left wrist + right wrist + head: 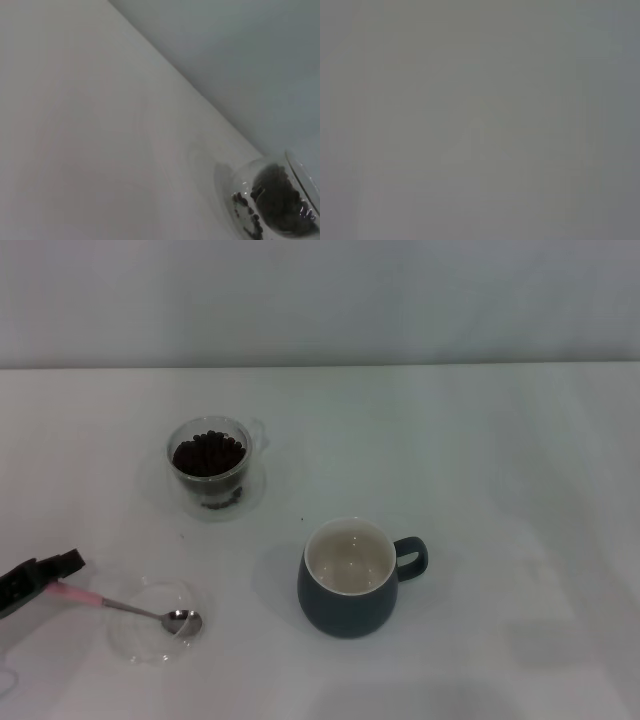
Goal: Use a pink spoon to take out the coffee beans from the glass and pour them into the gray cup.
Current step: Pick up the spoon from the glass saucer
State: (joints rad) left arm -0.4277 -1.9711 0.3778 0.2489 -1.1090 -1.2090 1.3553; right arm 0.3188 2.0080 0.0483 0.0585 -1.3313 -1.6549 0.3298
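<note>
1. My left gripper (62, 575) sits low at the left edge of the head view, at the end of the pink spoon (130, 607). It is closing on the pale pink handle.
2. The spoon runs from my gripper out to the right. Its metal bowl rests over the flat clear round dish (152, 620), near the dish's right rim, and appears empty.
3. The glass (211, 465) stands farther back on the white table (500, 460), well apart from the spoon. The coffee beans (208, 453) fill it in a dark heap.
4. My left wrist view shows the same glass (272, 200) with the beans (277, 195) inside, set on bare table.
5. The gray cup (350, 580) stands to the right of the dish, nearer than the glass. Its handle points right and its cream inside holds no beans.
6. My right gripper is not visible; its wrist view shows only flat gray.
</note>
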